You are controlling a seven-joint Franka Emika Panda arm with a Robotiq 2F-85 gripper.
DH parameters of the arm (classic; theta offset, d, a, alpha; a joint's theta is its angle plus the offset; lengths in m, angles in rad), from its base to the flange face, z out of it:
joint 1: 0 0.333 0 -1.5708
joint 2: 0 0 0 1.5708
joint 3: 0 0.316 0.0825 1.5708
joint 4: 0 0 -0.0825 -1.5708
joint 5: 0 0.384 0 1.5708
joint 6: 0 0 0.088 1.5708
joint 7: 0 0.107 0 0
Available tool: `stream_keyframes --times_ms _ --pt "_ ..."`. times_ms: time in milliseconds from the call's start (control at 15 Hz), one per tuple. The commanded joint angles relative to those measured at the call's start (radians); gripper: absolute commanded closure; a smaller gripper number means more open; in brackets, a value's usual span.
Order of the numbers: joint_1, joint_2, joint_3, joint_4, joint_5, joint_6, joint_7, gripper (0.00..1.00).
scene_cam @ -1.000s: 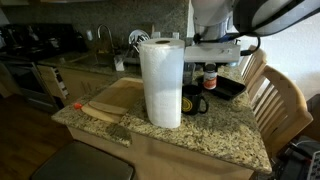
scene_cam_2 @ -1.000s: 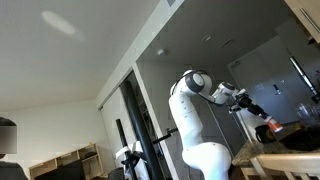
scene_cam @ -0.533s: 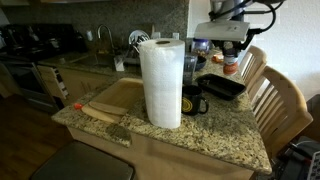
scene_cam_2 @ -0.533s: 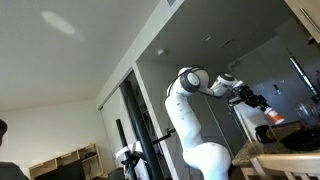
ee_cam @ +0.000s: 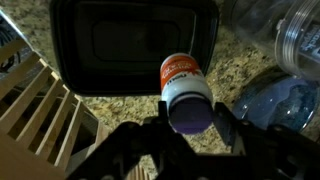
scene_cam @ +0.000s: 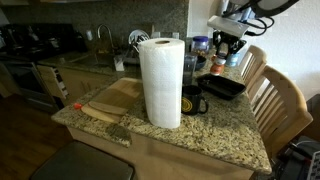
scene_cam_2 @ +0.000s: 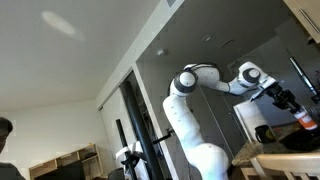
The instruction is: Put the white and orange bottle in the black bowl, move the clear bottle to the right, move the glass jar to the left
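My gripper (ee_cam: 188, 118) is opening around the white and orange bottle (ee_cam: 182, 80), which hangs cap-up between the fingers. In the wrist view it is held over the granite counter, just beside the near rim of the black bowl (ee_cam: 135, 45). In an exterior view the gripper (scene_cam: 223, 58) hovers above the black bowl (scene_cam: 224, 88) at the counter's back right. Another exterior view shows the gripper (scene_cam_2: 290, 100) with the bottle (scene_cam_2: 305, 120) raised. The clear bottle (ee_cam: 285, 108) and the glass jar (ee_cam: 300, 35) stand to one side of the gripper in the wrist view.
A tall paper towel roll (scene_cam: 161, 82) stands mid-counter with a small black mug (scene_cam: 193, 101) beside it. A wooden board (scene_cam: 105, 105) lies toward the other end of the counter. Wooden chairs (scene_cam: 275, 100) stand past the counter's edge, and their slats (ee_cam: 35, 110) show in the wrist view.
The gripper has moved from beside the mug toward the bowl, carrying the white and orange bottle. The arm has stretched out further.
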Motion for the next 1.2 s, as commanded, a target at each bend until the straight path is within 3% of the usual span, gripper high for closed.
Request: stream_keyframes --times_ms 0,133,200,667,733,1133 --pt "-0.013 0.0 -0.009 -0.099 0.171 0.179 -0.224 0.18" --pt "-0.011 0.005 -0.006 -0.119 0.268 0.204 -0.346 0.02" --pt "-0.014 0.002 -0.003 -0.129 0.293 0.199 -0.386 0.01" --pt "-0.026 -0.045 -0.003 -0.181 0.377 0.164 -0.553 0.0" --pt "-0.036 0.004 0.013 -0.132 0.331 0.164 -0.484 0.0" --pt "-0.033 -0.009 0.022 -0.142 0.337 0.158 -0.525 0.0"
